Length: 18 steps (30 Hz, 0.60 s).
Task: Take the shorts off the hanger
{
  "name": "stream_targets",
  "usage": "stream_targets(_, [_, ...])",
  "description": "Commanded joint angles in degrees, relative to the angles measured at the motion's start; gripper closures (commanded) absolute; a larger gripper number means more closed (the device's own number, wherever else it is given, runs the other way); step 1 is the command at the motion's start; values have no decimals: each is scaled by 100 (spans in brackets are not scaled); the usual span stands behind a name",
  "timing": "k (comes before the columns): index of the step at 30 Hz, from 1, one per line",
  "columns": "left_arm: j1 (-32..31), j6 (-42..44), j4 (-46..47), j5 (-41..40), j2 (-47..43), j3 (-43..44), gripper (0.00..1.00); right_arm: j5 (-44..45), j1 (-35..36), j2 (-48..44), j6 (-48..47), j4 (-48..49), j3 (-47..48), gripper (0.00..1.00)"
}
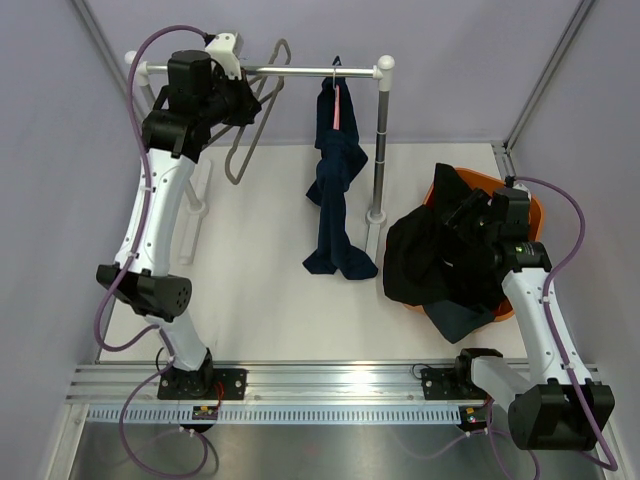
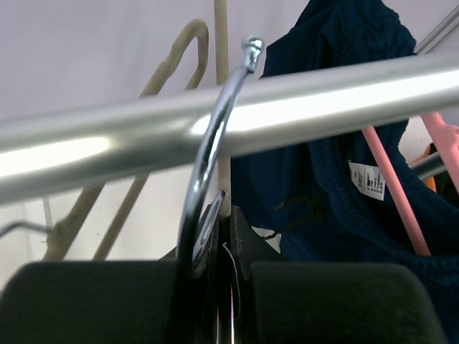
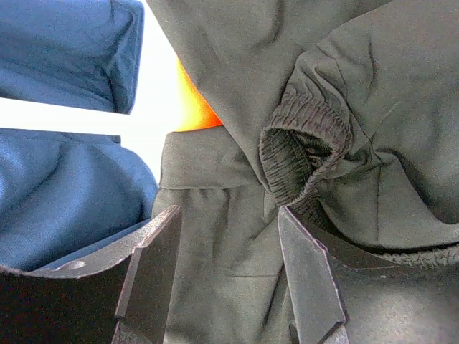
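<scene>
Item 1, nearest: right hand [image 3: 229, 283], fingers spread, hovering low over the orange basket [image 1: 537, 215] at the right of the bench [image 1: 260, 300]. Nothing was pinched. Black shorts [image 3: 301, 150] lay loose under and between the fingers, the gathered elastic waistband puckered just beyond them.

Item 2: teal shorts [image 3: 57, 193], bunched to the left of the black pair. Only a sliver of the orange basket showed between the two in the right wrist view. From above, both garments spilled over the basket's rim and hid most of it, and the arm covered the hand itself.

Item 3, mid-bench: navy shorts [image 1: 335, 190], hung from a pink hanger [image 1: 338, 105] on the rail [image 1: 290, 70]. The legs trailed down and touched the bench just beside the grey upright post [image 1: 378, 150].

Item 4, farthest: left hand [image 2: 226, 287], pressed together on the neck of a beige hanger [image 2: 215, 229]. Its chrome hook [image 2: 215, 136] sat over the rail. The overhead view showed only a dark mass there; the grip was legible from the left wrist alone.

Item 5: beige hangers [image 1: 245, 140], bare, hung beside the left hand. They were partly blocked by the rail in the wrist view.

Item 6: a white label [image 2: 367, 179] inside the navy waistband, print too small to read. The pink hanger's lower end was hidden by the shorts.
</scene>
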Motion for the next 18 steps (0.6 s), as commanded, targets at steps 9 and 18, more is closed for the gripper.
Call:
stream_targets(9, [191,-69,566,378,468,507,100,-170,34,82,-187,208,258,35])
stream_targets(18, [191,2,601,237,116,-144,93,-187,42,30,-179,155,223,35])
